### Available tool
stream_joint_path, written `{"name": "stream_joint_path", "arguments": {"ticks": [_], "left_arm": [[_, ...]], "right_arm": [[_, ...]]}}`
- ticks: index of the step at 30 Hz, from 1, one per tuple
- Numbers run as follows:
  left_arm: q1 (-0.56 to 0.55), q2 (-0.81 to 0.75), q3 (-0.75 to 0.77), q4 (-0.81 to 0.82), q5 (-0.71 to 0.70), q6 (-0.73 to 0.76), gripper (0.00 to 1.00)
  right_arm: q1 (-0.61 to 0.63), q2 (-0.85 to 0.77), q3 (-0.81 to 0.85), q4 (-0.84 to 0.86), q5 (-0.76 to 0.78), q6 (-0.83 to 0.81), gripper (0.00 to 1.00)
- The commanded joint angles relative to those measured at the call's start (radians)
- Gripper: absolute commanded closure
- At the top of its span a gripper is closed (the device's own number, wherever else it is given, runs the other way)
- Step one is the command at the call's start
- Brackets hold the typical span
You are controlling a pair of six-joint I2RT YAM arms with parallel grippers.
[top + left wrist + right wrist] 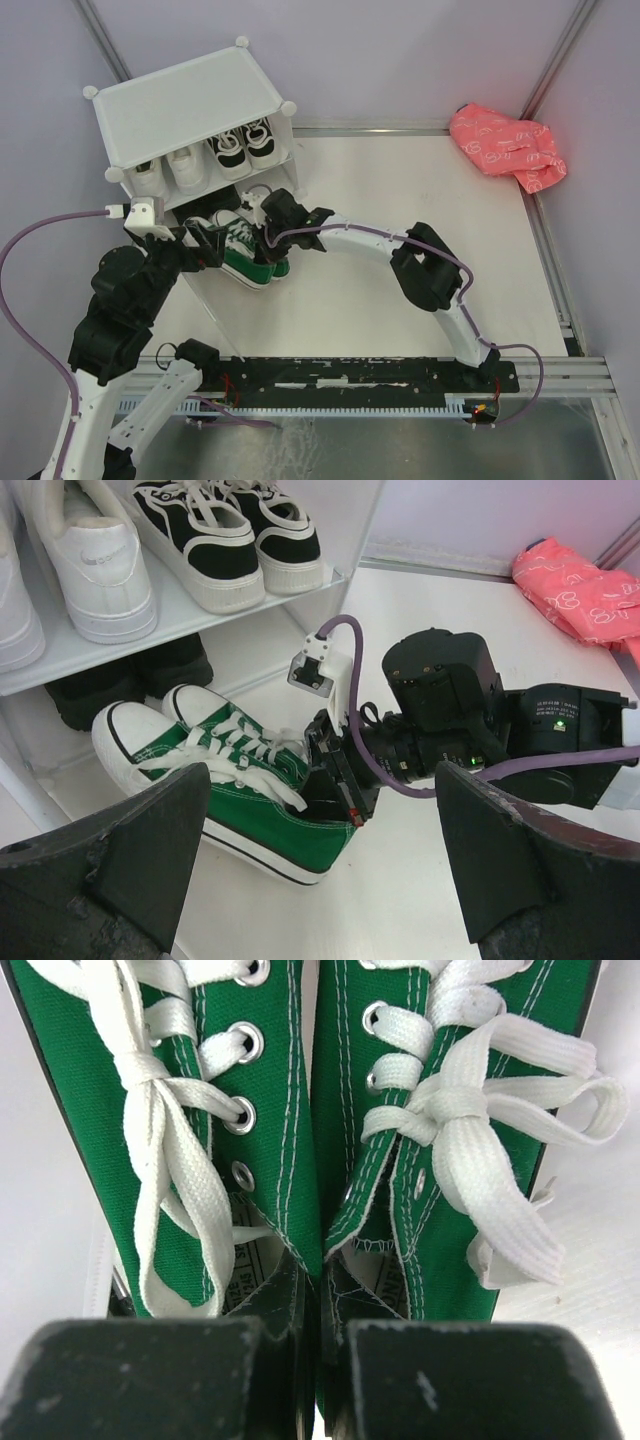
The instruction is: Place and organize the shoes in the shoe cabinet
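Top external view clearly shows only six shoes in three pairs. Two white sneakers (170, 170) and two black sneakers with white soles and laces (245, 148) stand side by side on the upper shelf of the boxy white translucent plastic cabinet (185, 100). Two green canvas sneakers with white toe caps (248, 258) lie at the mouth of the lower compartment, toes pointing in and heels out over the white table (400, 200). One crumpled pink cloth (508, 145) lies well apart at the far right corner. The left wrist view makes clear what shows only as a dark patch from above: plain black shoes (130, 680) in the lower compartment just behind the green toe caps, though I cannot tell how many. It also shows the left gripper (320, 880) spread wide and holding nothing, with the green pair between its fingers (110, 860) in the picture. Only the right wrist view shows the grasp up close. There the right gripper (320, 1380) is clenched on the touching inner collars of both green sneakers, pinching them together.
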Motion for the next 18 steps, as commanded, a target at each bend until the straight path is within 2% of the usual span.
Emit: {"name": "stream_joint_path", "arguments": {"ticks": [1, 10, 14, 18], "left_arm": [[-0.001, 0.014, -0.010, -0.096, -0.013, -0.021, 0.01], [-0.001, 0.017, 0.014, -0.110, -0.055, -0.025, 0.01], [-0.001, 0.026, 0.001, -0.100, -0.054, -0.040, 0.01], [-0.001, 0.035, -0.017, -0.089, -0.041, -0.054, 0.01]], "right_arm": [[-0.016, -0.181, -0.024, 0.160, 0.025, -0.047, 0.98], [-0.120, -0.298, -0.125, 0.073, 0.091, -0.075, 0.98], [-0.148, -0.274, -0.120, 0.082, 0.071, -0.084, 0.98], [-0.175, -0.195, -0.044, 0.075, 0.047, -0.095, 0.98]]}}
